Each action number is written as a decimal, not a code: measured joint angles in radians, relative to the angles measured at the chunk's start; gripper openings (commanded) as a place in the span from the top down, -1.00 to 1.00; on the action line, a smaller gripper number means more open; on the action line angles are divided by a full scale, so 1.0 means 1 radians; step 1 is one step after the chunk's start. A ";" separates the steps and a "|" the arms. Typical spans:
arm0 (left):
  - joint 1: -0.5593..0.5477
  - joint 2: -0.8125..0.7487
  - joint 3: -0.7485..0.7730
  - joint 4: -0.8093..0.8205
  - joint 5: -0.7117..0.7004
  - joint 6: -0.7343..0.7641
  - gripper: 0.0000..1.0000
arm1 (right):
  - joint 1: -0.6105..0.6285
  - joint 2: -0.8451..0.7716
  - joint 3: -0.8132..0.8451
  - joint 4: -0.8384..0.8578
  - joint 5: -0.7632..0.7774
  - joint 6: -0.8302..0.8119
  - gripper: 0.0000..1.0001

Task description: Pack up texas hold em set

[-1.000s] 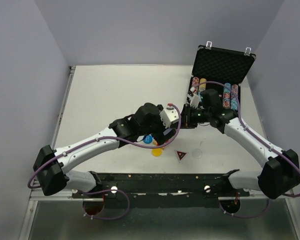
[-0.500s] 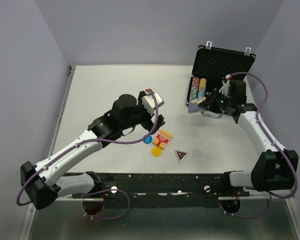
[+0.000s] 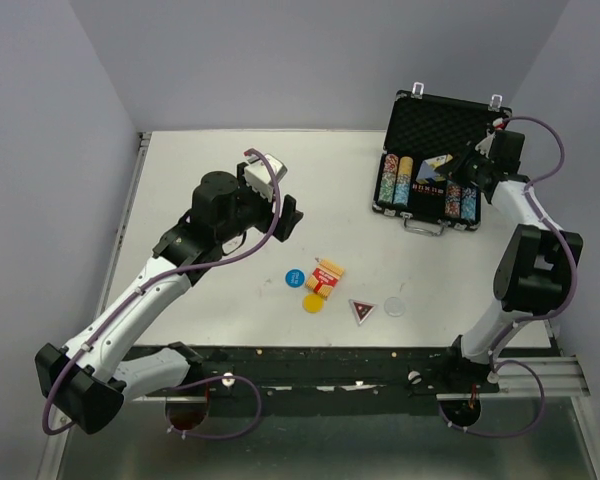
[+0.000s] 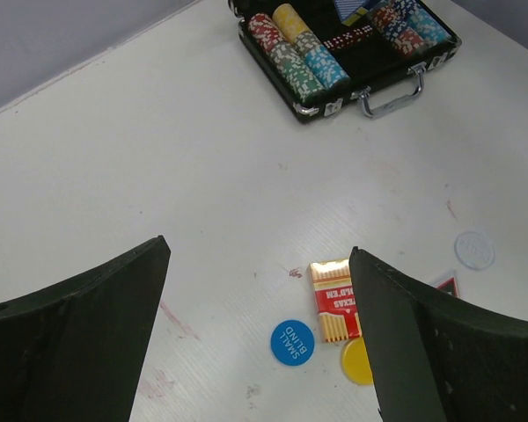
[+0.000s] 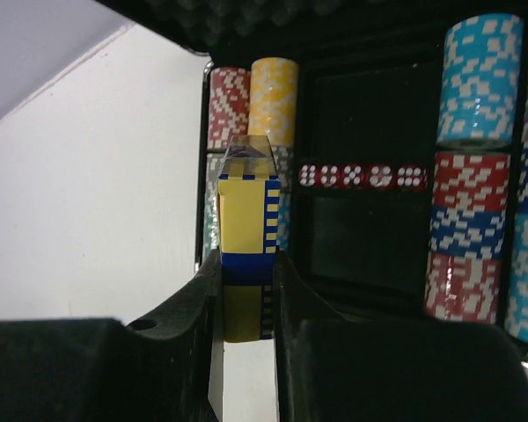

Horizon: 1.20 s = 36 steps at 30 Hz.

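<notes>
A white, scuffed bench (image 3: 200,170) sits in a booth with plain lavender walls (image 3: 310,60). Towards the near edge of the bench lie a blue disc (image 3: 294,277) marked SMALL BLIND, a yellow disc (image 3: 313,302), and a red card deck (image 3: 326,276) just beside the yellow one. To their right are a dark triangular button (image 3: 361,311) and a pale disc (image 3: 394,306). At the far right stands the black briefcase (image 3: 445,125), lid up and foam showing. Chip rows (image 3: 395,178) fill its tray, with a line of red dice (image 5: 361,176) in the middle.

The pale disc is faint against the bench, and the print on the triangular button cannot be read. In the left wrist view a finger cuts that button off. From above, the right arm covers part of the case's right side. The lower end of the held deck is lost between the fingers.

The left arm is raised over the left-centre of the bench. The left hand (image 3: 286,214) has its fingers wide apart and holds nothing. The right arm reaches out to the case, and the right hand (image 5: 246,264) is clamped on a yellow-and-blue card deck (image 5: 246,198) held over the open tray.
</notes>
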State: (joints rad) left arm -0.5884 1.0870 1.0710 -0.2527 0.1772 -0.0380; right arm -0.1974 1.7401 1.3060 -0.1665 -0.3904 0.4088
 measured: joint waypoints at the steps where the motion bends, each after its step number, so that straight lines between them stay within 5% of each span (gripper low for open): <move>1: 0.000 0.000 0.000 0.001 0.000 -0.002 -0.97 | -0.002 0.026 0.016 0.008 -0.001 -0.006 0.99; 12: 0.003 0.006 0.000 0.004 0.000 -0.008 -0.97 | -0.012 0.238 0.185 0.013 -0.042 -0.063 0.99; 36: 0.004 0.019 0.000 0.004 0.008 -0.008 -0.98 | -0.043 0.392 0.344 -0.106 -0.080 -0.089 0.98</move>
State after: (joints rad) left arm -0.5842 1.1065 1.0710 -0.2485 0.1848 -0.0460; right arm -0.2405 2.1323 1.6505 -0.2722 -0.4706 0.3202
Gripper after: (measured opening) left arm 0.987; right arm 0.257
